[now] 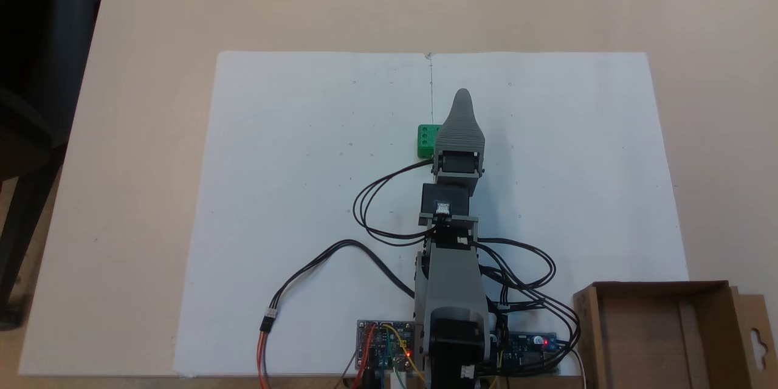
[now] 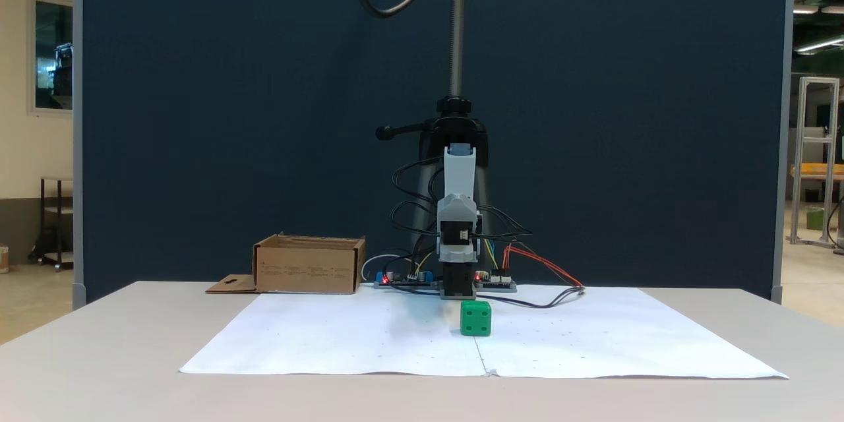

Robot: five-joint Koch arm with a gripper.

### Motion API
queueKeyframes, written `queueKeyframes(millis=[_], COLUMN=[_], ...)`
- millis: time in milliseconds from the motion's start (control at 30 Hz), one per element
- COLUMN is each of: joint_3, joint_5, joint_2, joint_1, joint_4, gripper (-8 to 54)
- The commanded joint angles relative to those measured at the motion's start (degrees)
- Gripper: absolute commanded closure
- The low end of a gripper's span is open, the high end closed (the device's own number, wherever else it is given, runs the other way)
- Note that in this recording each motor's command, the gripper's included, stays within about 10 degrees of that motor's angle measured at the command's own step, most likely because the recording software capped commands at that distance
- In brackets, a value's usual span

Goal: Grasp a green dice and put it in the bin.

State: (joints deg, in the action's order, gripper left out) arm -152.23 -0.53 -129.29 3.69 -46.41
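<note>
Green dice (image 1: 428, 141) sits on the white paper sheet (image 1: 292, 206), near its middle seam, just beside the grey gripper (image 1: 462, 97) on the left in the view from above. From the front, the dice (image 2: 476, 318) rests alone ahead of the arm (image 2: 458, 237). Only one ribbed jaw shows, so I cannot tell whether the gripper is wide or narrow. Black cables (image 1: 377, 206) loop beside the arm, circuit boards (image 1: 386, 346) lie at its base, and the bin (image 1: 662, 334) stands well apart at the sheet's corner. A beige table (image 1: 152, 12) carries everything; a dark blue partition (image 2: 231, 112) stands behind.
</note>
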Motion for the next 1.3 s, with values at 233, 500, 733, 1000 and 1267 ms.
queueKeyframes(millis=[233, 500, 733, 1000, 1267], joint_3=[-10.0, -10.0, -10.0, 8.4, 25.2], joint_5=[-1.4, -2.5, -5.9, -6.1, -6.1], joint_2=[-6.4, -6.3, -6.6, -6.5, -6.4], joint_1=[-0.2, -0.4, -1.8, -1.1, -1.0], joint_4=[-10.0, -10.0, -10.0, -10.0, 8.4], gripper=[0.8, 1.2, 2.5, 2.5, 2.5])
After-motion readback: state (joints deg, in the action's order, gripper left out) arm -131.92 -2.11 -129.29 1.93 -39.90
